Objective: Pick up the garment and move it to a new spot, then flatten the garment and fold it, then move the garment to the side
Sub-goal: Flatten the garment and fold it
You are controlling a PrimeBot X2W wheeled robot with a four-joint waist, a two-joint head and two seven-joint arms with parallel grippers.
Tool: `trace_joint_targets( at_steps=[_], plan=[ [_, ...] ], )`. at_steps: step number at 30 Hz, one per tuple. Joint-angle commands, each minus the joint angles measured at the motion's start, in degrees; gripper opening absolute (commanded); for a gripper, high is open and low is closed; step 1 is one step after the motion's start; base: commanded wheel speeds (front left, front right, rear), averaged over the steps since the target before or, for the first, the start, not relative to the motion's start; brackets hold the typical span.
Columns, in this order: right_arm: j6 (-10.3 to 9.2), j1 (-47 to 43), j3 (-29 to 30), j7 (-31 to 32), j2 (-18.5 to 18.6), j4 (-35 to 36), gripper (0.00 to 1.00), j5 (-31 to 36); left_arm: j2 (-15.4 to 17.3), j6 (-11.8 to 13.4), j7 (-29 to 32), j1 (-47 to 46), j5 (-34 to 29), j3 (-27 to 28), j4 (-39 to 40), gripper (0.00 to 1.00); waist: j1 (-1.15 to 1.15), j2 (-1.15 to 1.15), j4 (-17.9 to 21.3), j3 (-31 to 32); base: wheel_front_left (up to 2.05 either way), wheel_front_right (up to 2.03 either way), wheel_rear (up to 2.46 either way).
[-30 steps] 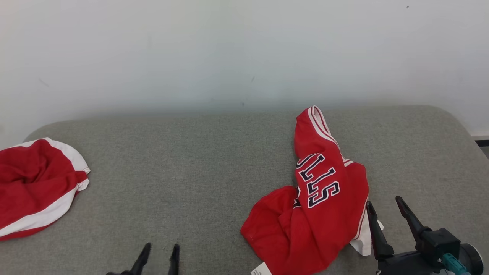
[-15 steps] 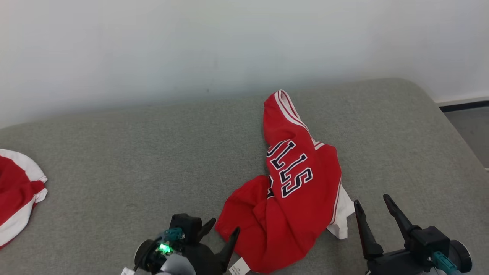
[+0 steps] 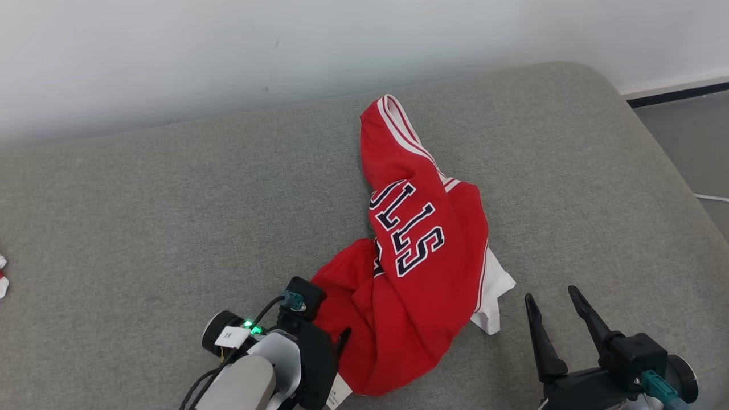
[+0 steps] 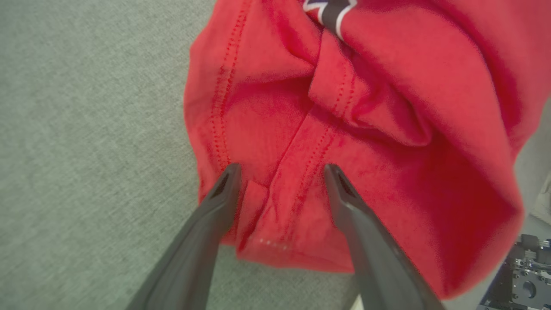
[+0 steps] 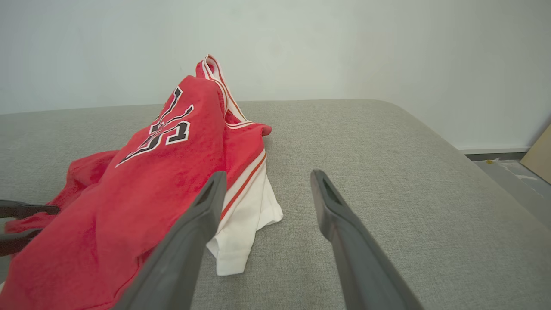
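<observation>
A crumpled red jersey (image 3: 421, 250) with dark lettering and white trim lies on the grey cushioned surface (image 3: 171, 199), right of centre. My left gripper (image 3: 337, 333) is at its lower left edge. In the left wrist view this gripper (image 4: 280, 170) is open, its fingers straddling a stitched fold of the red jersey (image 4: 344, 107). My right gripper (image 3: 549, 296) is open with nothing between its fingers, just right of the jersey's white corner. In the right wrist view that gripper (image 5: 267, 175) points past the jersey (image 5: 172, 163), beside the white corner.
A scrap of another red and white garment (image 3: 2, 276) shows at the far left edge. The cushion's rounded right edge drops to grey floor (image 3: 689, 142), where a white cable (image 3: 712, 197) lies. A white wall runs behind. A tan board (image 5: 538, 150) stands at the right.
The head camera has swung right and down, so everything slid left in view. My left arm has come in from the bottom edge to the jersey's lower left hem. The right gripper stays open.
</observation>
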State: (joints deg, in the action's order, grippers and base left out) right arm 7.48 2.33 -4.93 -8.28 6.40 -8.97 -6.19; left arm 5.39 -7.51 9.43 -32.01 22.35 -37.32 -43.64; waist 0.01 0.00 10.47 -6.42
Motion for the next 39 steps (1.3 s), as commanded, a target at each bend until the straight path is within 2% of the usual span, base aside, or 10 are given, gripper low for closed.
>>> trace_joint_targets(
  at_steps=[1,2,3,6,10,16,20,21,30,39],
  plan=[
    [0.03,0.08,0.31,-0.28,-0.27,-0.10,1.00,0.17,0.48,0.10,1.44,-0.70,-0.46,-1.19,-0.99,0.72,-0.01,0.00,0.35,-0.45,0.00,0.00,0.00],
    [0.03,0.07,0.42,-0.26,-0.35,-0.17,1.00,0.18,0.56,0.10,1.94,-0.94,-0.28,-2.03,-1.06,0.48,-0.01,0.00,0.32,-0.42,0.00,0.00,0.00],
    [0.03,0.06,0.52,-0.27,-0.41,-0.23,1.00,0.21,0.64,0.09,2.40,-1.11,-0.01,-2.91,-0.98,0.00,-0.01,0.00,0.28,-0.37,0.00,0.00,0.00],
    [0.03,0.14,0.74,-0.37,-0.48,-0.39,1.00,0.11,1.03,0.08,2.91,-1.83,1.05,-5.61,-0.09,0.00,-0.01,0.00,0.06,-0.17,0.00,0.00,0.00],
    [0.03,0.32,0.65,-0.21,-0.76,-0.40,1.00,0.18,1.52,0.10,0.77,-3.26,2.92,-6.25,0.92,0.00,-0.01,0.00,-0.33,0.05,0.00,0.00,0.00],
    [0.03,0.23,0.85,-0.33,-0.69,-0.39,1.00,-0.03,1.71,4.19,-9.62,-5.59,7.41,1.97,1.68,0.00,-0.01,0.00,-1.18,0.17,0.00,0.00,0.00],
    [0.03,-0.16,0.90,0.03,-0.65,-0.18,1.00,-0.12,3.36,7.47,-15.08,-6.86,12.01,9.54,1.24,0.00,-0.01,0.00,-2.01,0.40,0.00,0.00,0.00],
    [0.03,-0.16,0.90,0.03,-0.65,-0.18,1.00,-0.12,3.36,7.47,-15.08,-6.86,12.01,9.54,1.24,0.00,-0.01,0.00,-2.01,0.40,0.00,0.00,0.00],
    [0.03,-0.49,1.44,0.60,-0.44,0.34,1.00,-0.16,7.10,12.93,-21.55,-2.46,18.85,20.41,1.67,0.00,-0.01,0.00,-3.84,0.83,0.00,0.00,0.00],
    [0.03,-1.49,2.00,1.35,-0.12,0.54,1.00,-0.30,7.32,16.52,-22.97,8.52,20.92,23.00,4.29,0.00,-0.01,0.00,-5.15,2.75,0.00,0.00,0.00]
  ],
)
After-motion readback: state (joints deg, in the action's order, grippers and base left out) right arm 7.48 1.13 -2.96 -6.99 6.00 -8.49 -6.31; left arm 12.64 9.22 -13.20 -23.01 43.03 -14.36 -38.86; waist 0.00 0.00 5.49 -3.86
